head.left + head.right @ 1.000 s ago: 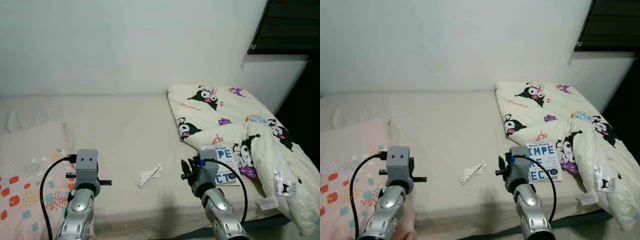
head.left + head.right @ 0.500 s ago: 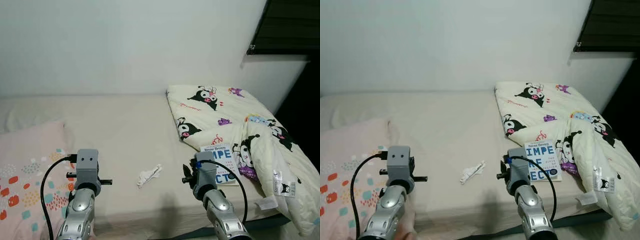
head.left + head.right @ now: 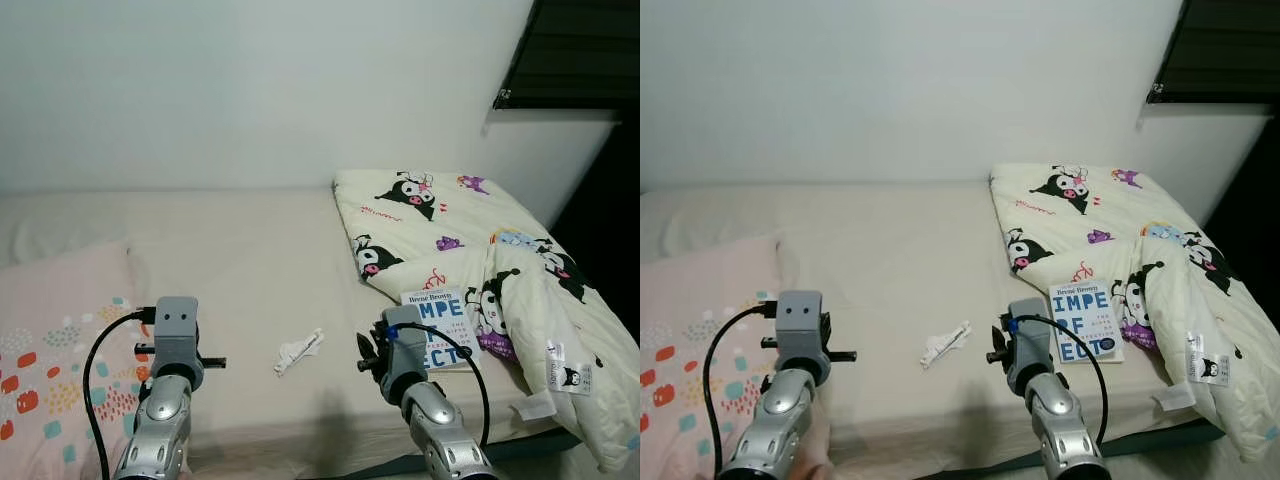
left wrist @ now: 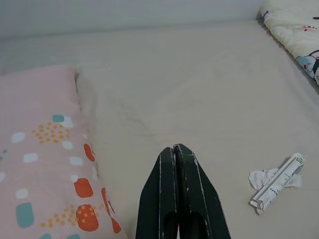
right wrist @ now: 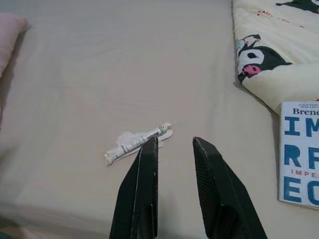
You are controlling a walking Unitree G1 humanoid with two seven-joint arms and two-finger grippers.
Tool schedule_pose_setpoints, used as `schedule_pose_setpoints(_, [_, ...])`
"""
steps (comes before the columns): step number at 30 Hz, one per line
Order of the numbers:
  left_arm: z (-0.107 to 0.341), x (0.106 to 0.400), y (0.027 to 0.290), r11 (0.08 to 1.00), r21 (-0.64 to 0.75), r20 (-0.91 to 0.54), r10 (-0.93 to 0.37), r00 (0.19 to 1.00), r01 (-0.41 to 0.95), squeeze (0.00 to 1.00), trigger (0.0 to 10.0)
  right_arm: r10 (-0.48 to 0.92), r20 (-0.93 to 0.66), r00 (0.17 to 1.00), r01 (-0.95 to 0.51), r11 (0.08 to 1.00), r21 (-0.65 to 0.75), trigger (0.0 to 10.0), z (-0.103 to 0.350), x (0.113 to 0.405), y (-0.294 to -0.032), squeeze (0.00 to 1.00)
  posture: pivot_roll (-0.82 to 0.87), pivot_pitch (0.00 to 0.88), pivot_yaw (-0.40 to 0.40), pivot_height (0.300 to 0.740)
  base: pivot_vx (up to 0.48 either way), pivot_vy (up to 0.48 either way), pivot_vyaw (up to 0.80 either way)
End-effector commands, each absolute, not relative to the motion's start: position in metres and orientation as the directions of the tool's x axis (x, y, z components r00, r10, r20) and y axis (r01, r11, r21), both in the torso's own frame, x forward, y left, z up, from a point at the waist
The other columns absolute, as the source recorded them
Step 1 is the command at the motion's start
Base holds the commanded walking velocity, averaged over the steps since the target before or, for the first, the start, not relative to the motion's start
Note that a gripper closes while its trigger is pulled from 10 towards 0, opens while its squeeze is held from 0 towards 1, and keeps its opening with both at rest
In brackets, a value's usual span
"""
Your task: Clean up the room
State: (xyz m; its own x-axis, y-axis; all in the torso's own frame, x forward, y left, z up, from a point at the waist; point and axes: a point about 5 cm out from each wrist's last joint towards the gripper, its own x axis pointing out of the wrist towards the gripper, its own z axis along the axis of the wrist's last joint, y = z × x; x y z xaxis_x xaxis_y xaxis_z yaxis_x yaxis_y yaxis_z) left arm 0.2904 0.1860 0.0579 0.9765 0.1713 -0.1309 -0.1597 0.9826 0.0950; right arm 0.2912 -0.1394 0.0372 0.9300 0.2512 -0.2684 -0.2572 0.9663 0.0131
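A crumpled white wrapper (image 3: 299, 351) lies on the beige bed (image 3: 250, 260), between my two arms and clear of both. My right gripper (image 5: 174, 144) hangs above the sheet with its fingers parted and nothing between them; the wrapper sits below and to the left of my fingertips at about 9 o'clock. My left gripper (image 4: 175, 149) is pressed closed on nothing, with the wrapper off at 3 o'clock. A blue-lettered book (image 3: 440, 325) rests against the cartoon-print blanket (image 3: 470, 250) at my 2 o'clock. A pink spotted pillow (image 3: 55, 340) lies at 9 o'clock.
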Motion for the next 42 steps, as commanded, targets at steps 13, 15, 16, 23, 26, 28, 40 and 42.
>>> schedule_pose_setpoints(13, [0.053, 0.288, 0.185, 0.981, 0.101, -0.146, 0.178, 0.973, -0.164, 0.0, 10.0, 0.283, -0.265, 0.922, -0.28, 0.959, 0.048, 10.0, 0.04, 0.295, -0.139, 0.0, 0.01, 0.0, -0.068, 0.74, 0.0, 0.0, 0.0])
schedule_pose_setpoints(15, [0.053, 0.289, 0.185, 0.981, 0.102, -0.147, 0.178, 0.973, -0.164, 0.0, 10.0, 0.279, -0.262, 0.924, -0.276, 0.96, 0.047, 10.0, 0.041, 0.296, -0.139, 0.0, 0.01, 0.0, -0.066, 0.74, 0.0, 0.0, 0.0])
schedule_pose_setpoints(16, [0.053, 0.289, 0.185, 0.981, 0.102, -0.148, 0.177, 0.973, -0.163, 0.0, 10.0, 0.278, -0.262, 0.924, -0.275, 0.96, 0.047, 10.0, 0.041, 0.296, -0.139, 0.0, 0.01, 0.0, -0.066, 0.74, 0.0, 0.0, 0.0])
schedule_pose_setpoints(23, [0.054, 0.293, 0.181, 0.983, 0.097, -0.144, 0.169, 0.975, -0.156, 0.0, 10.0, 0.274, -0.252, 0.928, -0.272, 0.961, 0.043, 10.0, 0.043, 0.297, -0.139, 0.0, 0.0, 0.0, -0.073, 0.74, 0.0, 0.0, 0.0])
schedule_pose_setpoints(26, [0.055, 0.293, 0.18, 0.983, 0.094, -0.141, 0.171, 0.975, -0.159, 0.0, 10.0, 0.276, -0.25, 0.928, -0.276, 0.96, 0.038, 10.0, 0.043, 0.298, -0.14, 0.0, 0.01, 0.0, -0.084, 0.74, 0.0, 0.0, 0.0])
schedule_pose_setpoints(28, [0.055, 0.293, 0.18, 0.982, 0.092, -0.139, 0.175, 0.975, -0.163, 0.0, 10.0, 0.283, -0.251, 0.926, -0.283, 0.958, 0.036, 10.0, 0.043, 0.298, -0.14, 0.0, 0.01, 0.0, -0.088, 0.74, 0.0, 0.0, 0.0])
schedule_pose_setpoints(40, [0.054, 0.291, 0.185, 0.978, 0.083, -0.135, 0.2, 0.97, -0.19, 0.0, 10.0, 0.258, -0.297, 0.919, -0.245, 0.966, 0.082, 10.0, 0.038, 0.3, -0.137, 0.0, 0.01, 0.0, -0.109, 0.74, 0.0, 0.0, 0.0])
schedule_pose_setpoints(42, [0.054, 0.291, 0.181, 0.981, 0.08, -0.136, 0.185, 0.973, -0.175, 0.0, 10.0, 0.266, -0.316, 0.911, -0.258, 0.964, 0.067, 10.0, 0.035, 0.297, -0.139, 0.0, 0.01, 0.0, -0.109, 0.74, 0.0, 0.0, 0.0])
